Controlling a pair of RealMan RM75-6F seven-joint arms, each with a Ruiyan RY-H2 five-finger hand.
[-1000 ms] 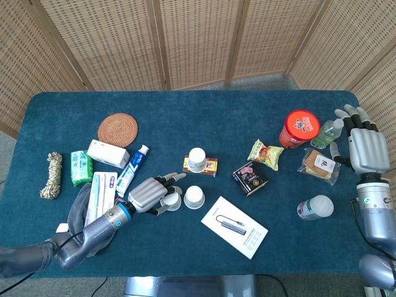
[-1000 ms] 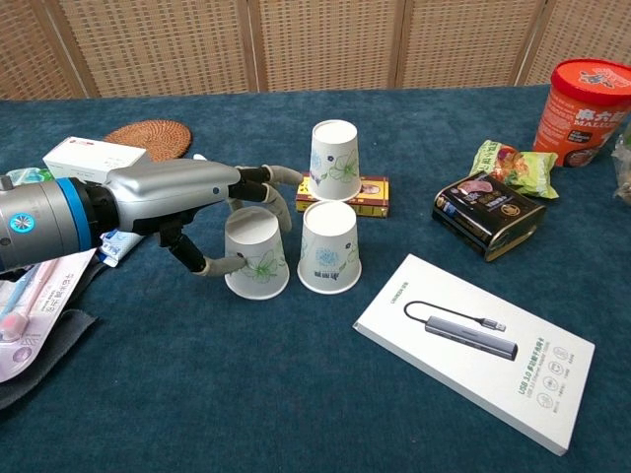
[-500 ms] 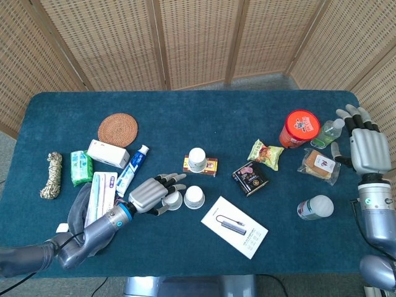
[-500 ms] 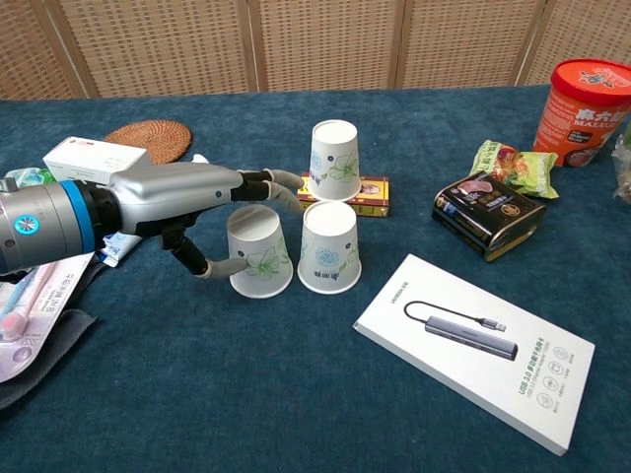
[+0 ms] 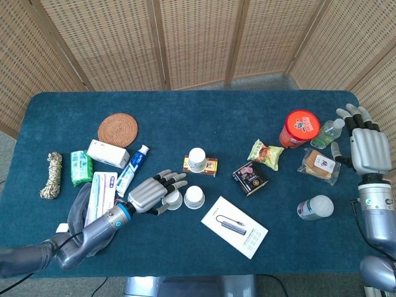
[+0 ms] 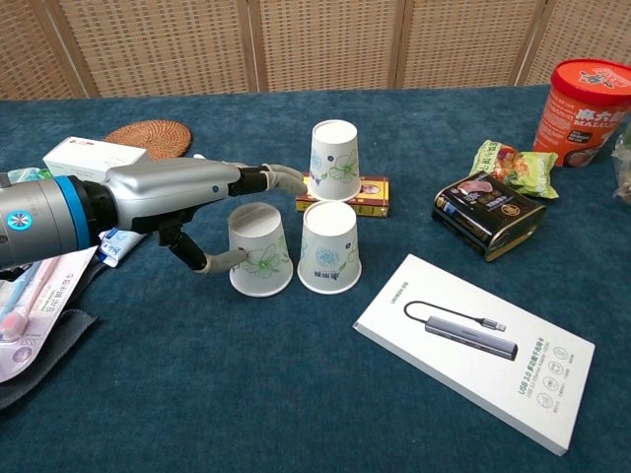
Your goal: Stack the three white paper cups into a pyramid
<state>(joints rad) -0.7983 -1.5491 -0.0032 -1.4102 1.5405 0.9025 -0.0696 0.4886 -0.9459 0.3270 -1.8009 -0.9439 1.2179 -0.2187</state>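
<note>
Your table [image 5: 260, 111] is a blue cloth top crowded with clutter. Your left arm reaches in low from the near left edge, and its hand [image 6: 187, 187] is at the left side of the left cup [image 6: 259, 249], fingers [image 6: 281, 175] opened out behind the cup, thumb at its left wall; you grip nothing. Your right hand [image 5: 366, 143] sits at the far right edge, fingers apart and holding nothing, beside a bagged snack [image 5: 320, 164]. The white box [image 6: 474, 346] with the printed cable lies flat to the right of the cups. The red tub [image 6: 588, 99] stands at the far right. All three cups are upside down: the left cup and the middle cup [image 6: 328, 246] stand side by side, touching or nearly so, and the third cup [image 6: 335, 161] stands behind them on a small flat box [image 6: 369, 194].
</note>
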